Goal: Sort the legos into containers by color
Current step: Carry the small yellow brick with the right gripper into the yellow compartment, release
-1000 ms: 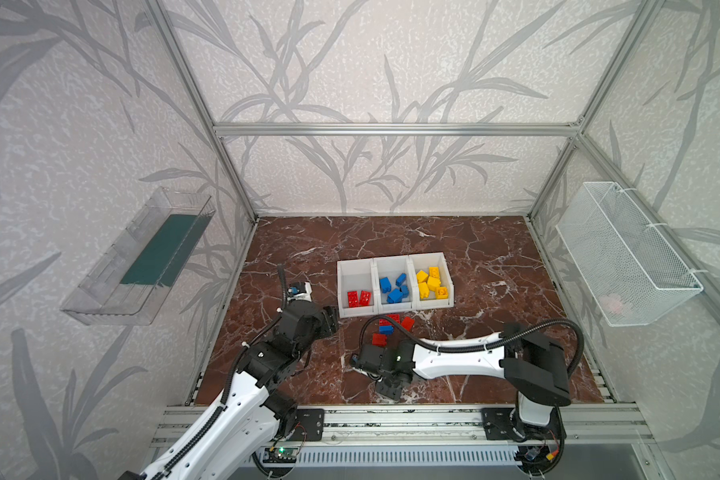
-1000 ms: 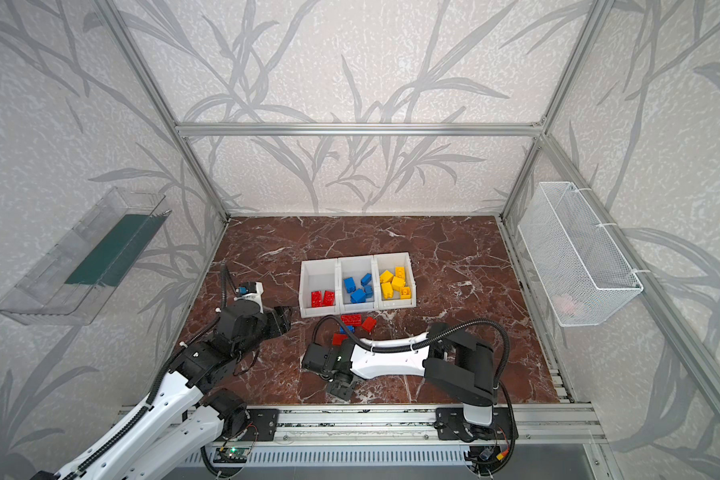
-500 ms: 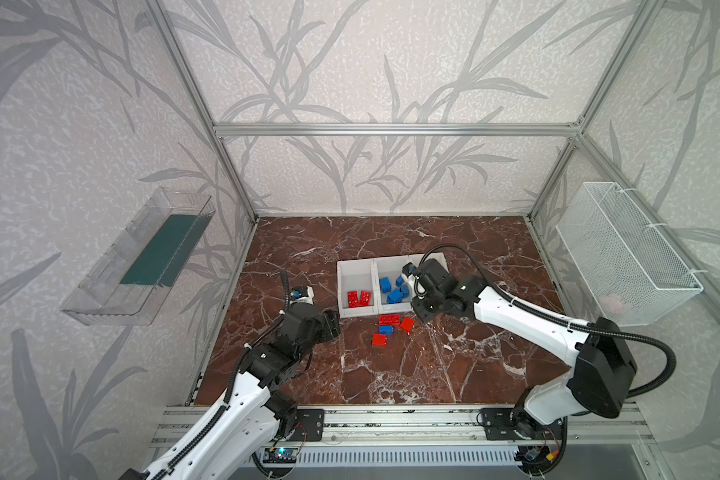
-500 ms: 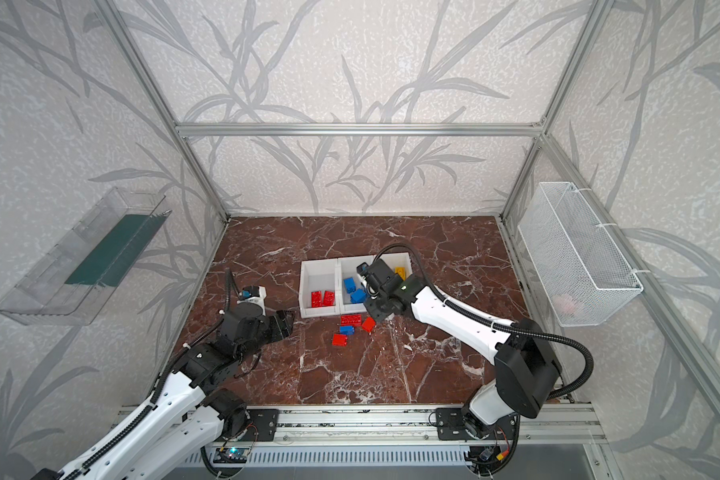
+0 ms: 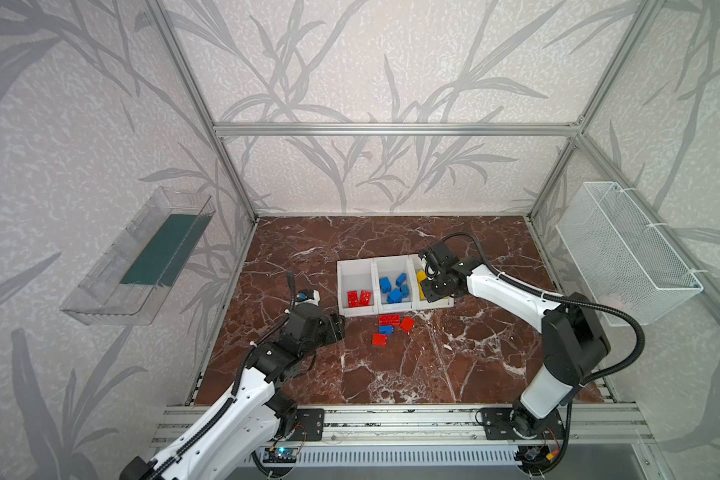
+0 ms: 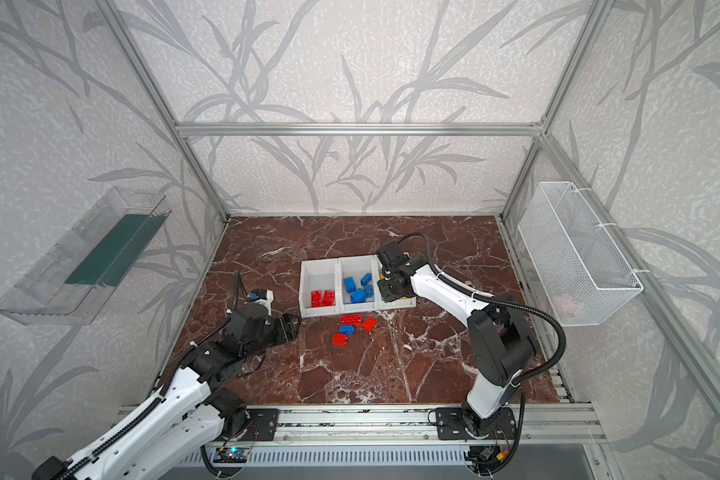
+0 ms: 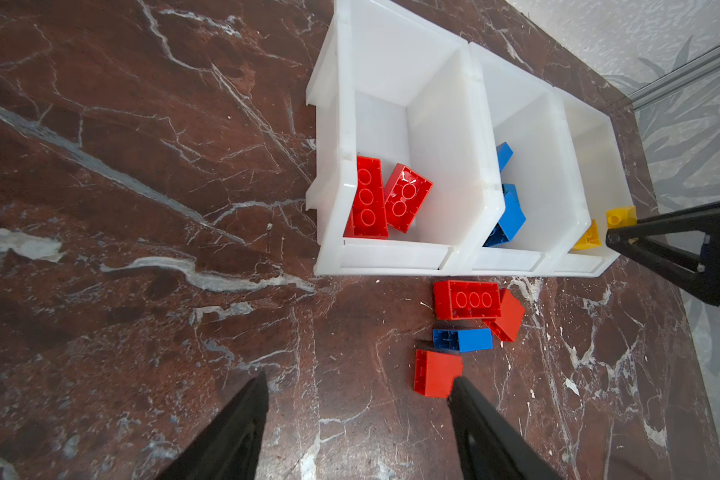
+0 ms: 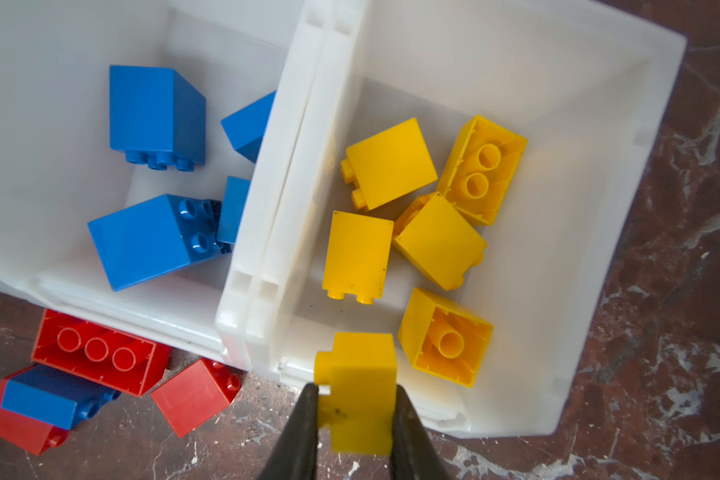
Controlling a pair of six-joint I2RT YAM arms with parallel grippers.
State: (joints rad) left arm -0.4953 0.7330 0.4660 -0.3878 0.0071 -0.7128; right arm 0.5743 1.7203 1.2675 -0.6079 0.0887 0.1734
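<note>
- Right gripper (image 8: 355, 390): fingers clamped on a yellow brick (image 8: 362, 370), above the front rim of the rightmost bin (image 8: 578, 137). A second ago this arm lay folded low at the front of the table (image 5: 433, 365).
- In that bin: five yellow legos (image 8: 391, 162). Middle bin (image 7: 533, 137): blue legos (image 8: 154, 112). Left bin (image 7: 441, 124): two red legos (image 7: 366, 199).
- Left gripper (image 7: 358, 380): fingers apart, empty, low beside the loose legos (image 7: 466, 299); pose barely changed.
- Loose: three red, one blue, just before the bins, unmoved.
</note>
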